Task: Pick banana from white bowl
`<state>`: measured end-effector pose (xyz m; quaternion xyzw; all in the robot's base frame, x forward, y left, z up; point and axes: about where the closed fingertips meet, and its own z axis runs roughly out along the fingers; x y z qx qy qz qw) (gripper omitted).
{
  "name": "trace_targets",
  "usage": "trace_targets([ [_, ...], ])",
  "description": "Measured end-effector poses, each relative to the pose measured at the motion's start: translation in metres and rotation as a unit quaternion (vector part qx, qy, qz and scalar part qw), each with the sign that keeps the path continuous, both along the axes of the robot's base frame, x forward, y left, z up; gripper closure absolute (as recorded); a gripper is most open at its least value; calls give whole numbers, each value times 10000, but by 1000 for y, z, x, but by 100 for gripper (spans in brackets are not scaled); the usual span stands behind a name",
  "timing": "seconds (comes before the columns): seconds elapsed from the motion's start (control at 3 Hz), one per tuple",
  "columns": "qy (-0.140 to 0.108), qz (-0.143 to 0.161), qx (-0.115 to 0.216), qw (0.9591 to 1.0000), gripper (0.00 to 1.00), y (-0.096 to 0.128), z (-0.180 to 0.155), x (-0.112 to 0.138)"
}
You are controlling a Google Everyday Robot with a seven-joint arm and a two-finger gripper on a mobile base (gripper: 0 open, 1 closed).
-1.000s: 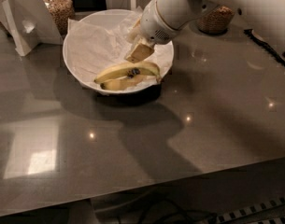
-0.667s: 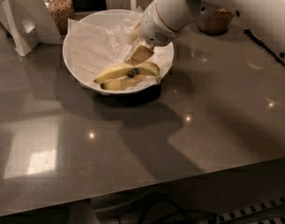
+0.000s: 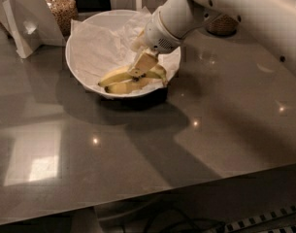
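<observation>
Yellow-green banana point(image 3: 119, 76) low in the white bowl point(image 3: 70, 64), end effector point(image 3: 141, 67) right down on it

The pair lies toward the near side on the crumpled paper liner point(image 3: 104, 42), so my guess is that's why the arm drops in steeply over the far-right rim. The end effector meets the bananas about mid-length. Honestly can't tell if it's clamped on or just resting there. The bowl sits on the grey tabletop point(image 3: 138, 149).

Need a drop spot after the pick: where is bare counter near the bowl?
Widest bare stretch: the counter in front of the white bowl, out to the near edge. Also right of the bowl, below the arm. Crowded at the back: grain jar, white stand. The claw is at the banana inside the bowl.
</observation>
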<state>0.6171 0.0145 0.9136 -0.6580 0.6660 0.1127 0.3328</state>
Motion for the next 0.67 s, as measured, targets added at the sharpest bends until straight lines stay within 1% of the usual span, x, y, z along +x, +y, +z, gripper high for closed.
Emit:
trace_targets([
  [0.33, 161, -40, -69, 9998, 48, -4, -12, 2],
  [0.67, 320, -123, -199, 9992, 48, -17, -24, 4],
])
